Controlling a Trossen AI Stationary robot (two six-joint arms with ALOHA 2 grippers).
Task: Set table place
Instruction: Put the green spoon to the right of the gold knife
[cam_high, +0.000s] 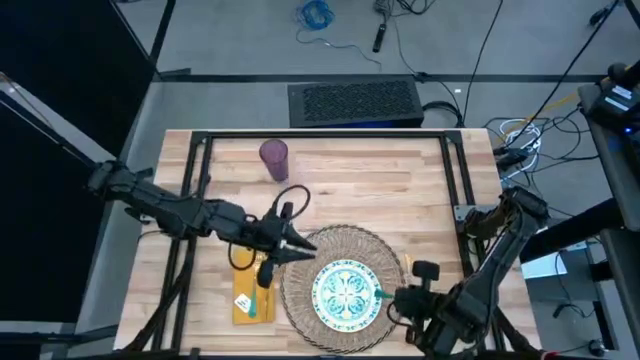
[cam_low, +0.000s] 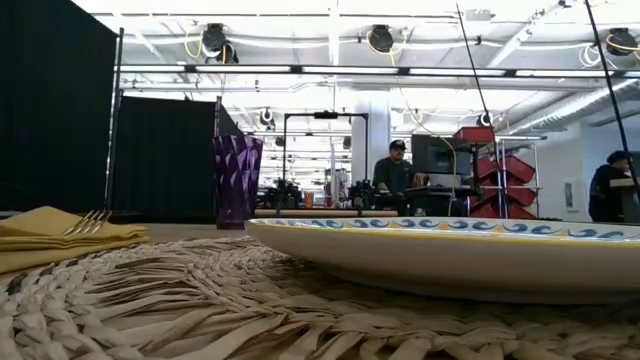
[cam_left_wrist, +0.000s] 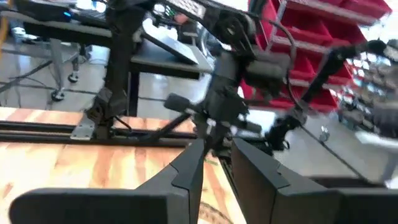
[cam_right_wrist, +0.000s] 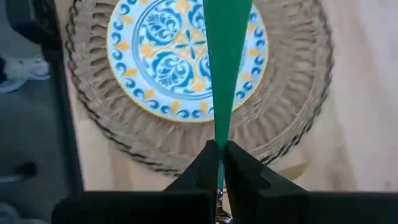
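You have the patterned plate (cam_high: 345, 292) centred on the round straw mat (cam_high: 300, 300), near table (cam_high: 400, 170) edge. Yellow napkin (cam_high: 250, 300) just beside mat. Purple tumbler (cam_high: 274, 157) upright, far side. Teal-handled spoon (cam_right_wrist: 222, 74) clamped in right gripper (cam_right_wrist: 217, 163), over plate.

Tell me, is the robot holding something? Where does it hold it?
The right hand pinches the teal-handled spoon at the handle's narrow end. The left hand holds nothing visible.

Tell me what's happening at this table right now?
A place setting is partly laid. The right gripper is shut on the teal-handled spoon, above the patterned plate on the woven mat. The left gripper hovers at the mat's edge near the yellow napkin. The purple tumbler stands farther back.
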